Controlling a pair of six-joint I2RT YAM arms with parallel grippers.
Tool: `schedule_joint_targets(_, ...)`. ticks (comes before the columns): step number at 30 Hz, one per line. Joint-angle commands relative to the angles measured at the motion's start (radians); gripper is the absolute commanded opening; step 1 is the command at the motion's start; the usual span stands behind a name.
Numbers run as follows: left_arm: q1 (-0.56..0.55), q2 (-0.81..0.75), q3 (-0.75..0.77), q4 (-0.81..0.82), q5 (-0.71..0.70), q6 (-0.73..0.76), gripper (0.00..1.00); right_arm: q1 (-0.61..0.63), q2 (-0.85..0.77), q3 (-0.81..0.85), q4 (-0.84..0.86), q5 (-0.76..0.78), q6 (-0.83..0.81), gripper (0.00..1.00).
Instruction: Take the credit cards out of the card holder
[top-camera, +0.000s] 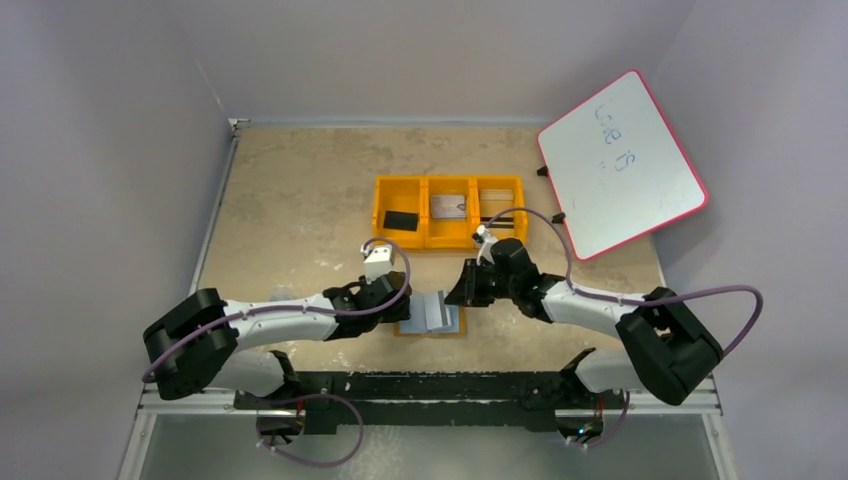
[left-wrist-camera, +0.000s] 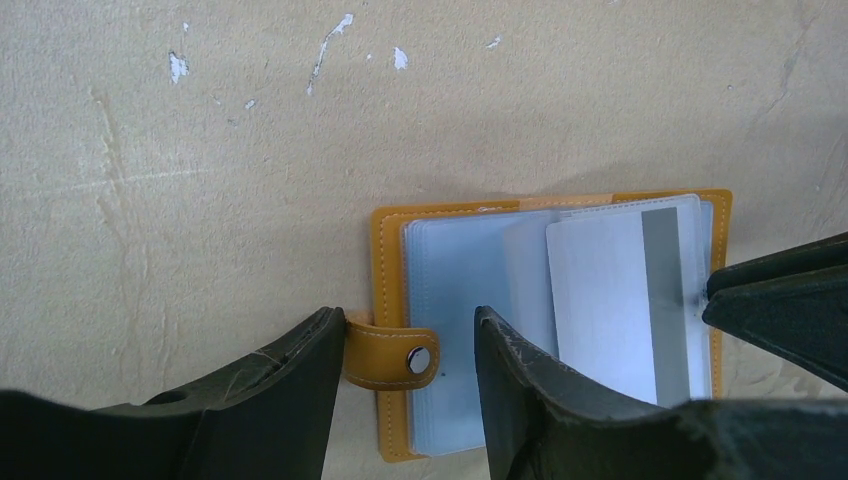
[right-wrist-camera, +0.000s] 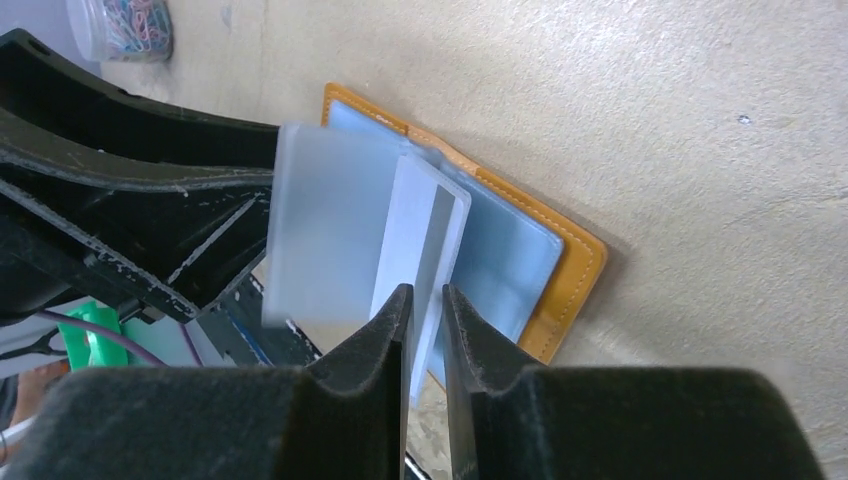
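The card holder (top-camera: 450, 322) lies open near the table's front edge, tan border (left-wrist-camera: 388, 260) around pale blue-grey pockets. My left gripper (left-wrist-camera: 405, 345) is open, its fingers straddling the studded strap (left-wrist-camera: 395, 355) and the holder's left edge. A pale credit card (right-wrist-camera: 420, 225) with a grey stripe is still inside its clear pocket, which is tilted up, with a clear sleeve (right-wrist-camera: 320, 230) lifted beside it. My right gripper (right-wrist-camera: 427, 315) has its jaws nearly together around this card's edge; whether they press it does not show. From the left wrist, the card (left-wrist-camera: 610, 300) rises beside the right fingers (left-wrist-camera: 780, 310).
An orange three-compartment tray (top-camera: 424, 243) sits behind the holder, with a black block (top-camera: 400, 220) in its left bin and a pale card (top-camera: 450, 207) in the middle one. A whiteboard (top-camera: 620, 165) leans at the back right. A jar of paper clips (right-wrist-camera: 130, 30) stands near the arms.
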Motion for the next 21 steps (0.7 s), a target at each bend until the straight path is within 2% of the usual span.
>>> schedule_joint_targets(1,-0.002,-0.016,-0.009,0.053,0.003,-0.013,0.49,0.000,0.005,0.045,0.034,-0.065,-0.020,0.20)
schedule_joint_targets(5,-0.002,-0.028,-0.011,0.053,0.002,-0.015,0.49,0.003,0.041,0.053,0.013,-0.060,-0.027,0.19)
schedule_joint_targets(9,-0.003,-0.055,-0.012,0.024,-0.030,-0.029,0.48,0.002,0.048,0.062,-0.042,0.008,-0.028,0.19)
schedule_joint_targets(13,-0.003,-0.121,-0.011,-0.050,-0.108,-0.068,0.49,0.003,0.009,0.059,-0.103,0.105,-0.023,0.22)
schedule_joint_targets(21,-0.004,-0.277,-0.013,-0.126,-0.202,-0.112,0.53,0.005,-0.001,0.061,-0.128,0.133,-0.041,0.23)
